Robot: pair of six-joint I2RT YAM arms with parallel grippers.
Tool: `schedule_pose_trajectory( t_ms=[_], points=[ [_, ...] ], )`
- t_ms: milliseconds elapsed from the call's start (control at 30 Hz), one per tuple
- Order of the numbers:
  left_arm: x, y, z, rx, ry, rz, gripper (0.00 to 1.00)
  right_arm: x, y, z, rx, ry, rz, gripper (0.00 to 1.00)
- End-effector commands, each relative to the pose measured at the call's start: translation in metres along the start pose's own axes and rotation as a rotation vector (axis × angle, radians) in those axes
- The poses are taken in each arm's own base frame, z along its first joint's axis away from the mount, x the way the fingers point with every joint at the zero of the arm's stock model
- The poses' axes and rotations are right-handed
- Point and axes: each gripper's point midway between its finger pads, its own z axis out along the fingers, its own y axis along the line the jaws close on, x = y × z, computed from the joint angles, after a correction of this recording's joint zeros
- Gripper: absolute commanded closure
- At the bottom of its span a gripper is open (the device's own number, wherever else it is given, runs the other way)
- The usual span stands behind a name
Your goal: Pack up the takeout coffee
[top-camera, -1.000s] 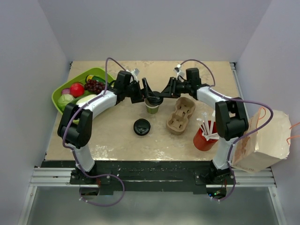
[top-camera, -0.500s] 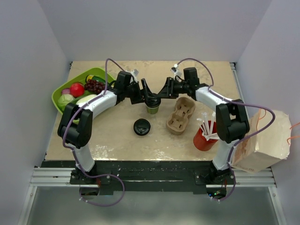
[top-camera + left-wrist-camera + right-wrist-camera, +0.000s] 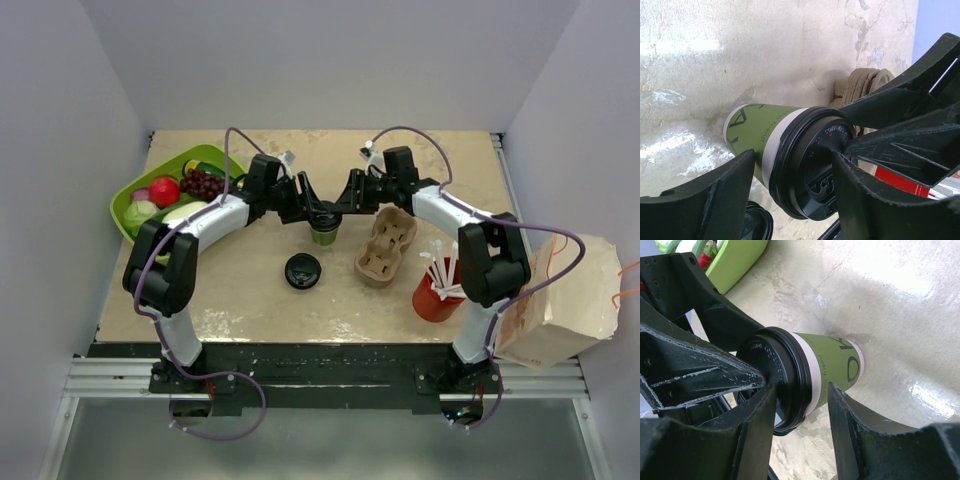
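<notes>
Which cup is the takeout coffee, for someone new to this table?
Look at the table's middle, just left of the brown carrier. The coffee stands there. It is small and green with a black lid on, unlike the red cup of straws and the loose lid nearby.

**Top view:** the takeout coffee (image 3: 324, 234) shows its green wall and part of its black lid, and its lid lies largely under the left claw (image 3: 316, 210) and right claw (image 3: 338, 205).

**Left wrist view:**
- The loose black lid (image 3: 757, 226) is cut off by the bottom edge.
- The red cup (image 3: 900, 182) shows as a sliver.
- The cup carrier (image 3: 865, 82) is mostly hidden.

**Right wrist view:** the green tray (image 3: 737, 262) is cut off by the top edge.

Whether either claw presses on the cup cannot be told.
</notes>
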Motion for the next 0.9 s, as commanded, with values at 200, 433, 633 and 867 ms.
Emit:
schedule_pose_trajectory(
  t_ms=[200,433,633,867],
  points=[
    [-0.006,-0.021,-0.012,0.078,-0.016,-0.013,0.39,-0.008,0.036,-0.002,-0.053,-0.025,-0.088,0.52],
    [-0.002,-0.012,-0.010,0.034,-0.004,-0.036,0.55,0.000,0.024,0.000,0.038,-0.025,-0.087,0.55],
    [0.003,-0.003,-0.014,-0.010,0.000,-0.036,0.64,0.010,0.010,-0.002,0.102,-0.021,-0.076,0.56],
    [0.011,0.009,-0.023,-0.078,0.024,-0.009,0.36,0.016,0.012,-0.006,0.103,-0.024,-0.070,0.55]
  ],
)
